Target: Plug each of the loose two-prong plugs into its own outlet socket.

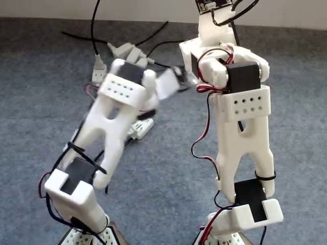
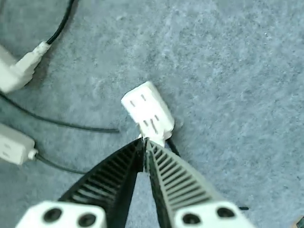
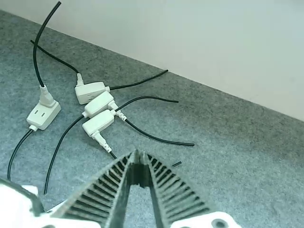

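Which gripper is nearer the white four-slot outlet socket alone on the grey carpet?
Left. The left gripper, shut, is at the cord end of the white four-slot outlet socket; the right gripper hangs apart, facing a cluster of white plugs.

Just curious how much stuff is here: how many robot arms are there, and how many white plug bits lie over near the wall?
Robot arms: 2
White connector blocks bunched together: 3
Outlet socket with slots showing: 1
White plug at its end: 1
Total: 7
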You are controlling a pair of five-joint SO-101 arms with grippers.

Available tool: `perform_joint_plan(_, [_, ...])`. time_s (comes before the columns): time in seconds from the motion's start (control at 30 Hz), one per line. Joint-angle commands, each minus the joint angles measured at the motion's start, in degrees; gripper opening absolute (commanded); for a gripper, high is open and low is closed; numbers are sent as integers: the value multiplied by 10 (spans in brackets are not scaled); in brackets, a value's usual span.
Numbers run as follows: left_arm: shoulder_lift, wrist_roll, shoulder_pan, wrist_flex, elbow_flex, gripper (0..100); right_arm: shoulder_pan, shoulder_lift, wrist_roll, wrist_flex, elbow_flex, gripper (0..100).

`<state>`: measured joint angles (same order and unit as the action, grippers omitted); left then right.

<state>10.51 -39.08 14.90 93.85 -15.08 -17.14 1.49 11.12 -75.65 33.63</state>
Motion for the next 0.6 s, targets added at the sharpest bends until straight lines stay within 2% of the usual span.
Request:
perform_joint_plan(0.0, [-1, 4, -67, 6, -14, 116, 7, 24, 4, -1, 26, 7])
perform_joint_plan(0.1, [16, -35, -87, -20, 21, 169, 7, 24, 4, -1, 26, 7])
perform_joint_plan(0.23, [42, -62, -83, -27, 45, 175, 7, 24, 4, -2, 27, 7])
perform_joint_plan(0.43, [59, -60, -82, -27, 42, 175, 7, 24, 3, -2, 27, 7])
perform_joint_plan(0.57, [63, -7, -87, -55, 65, 179, 7, 24, 3, -2, 27, 7])
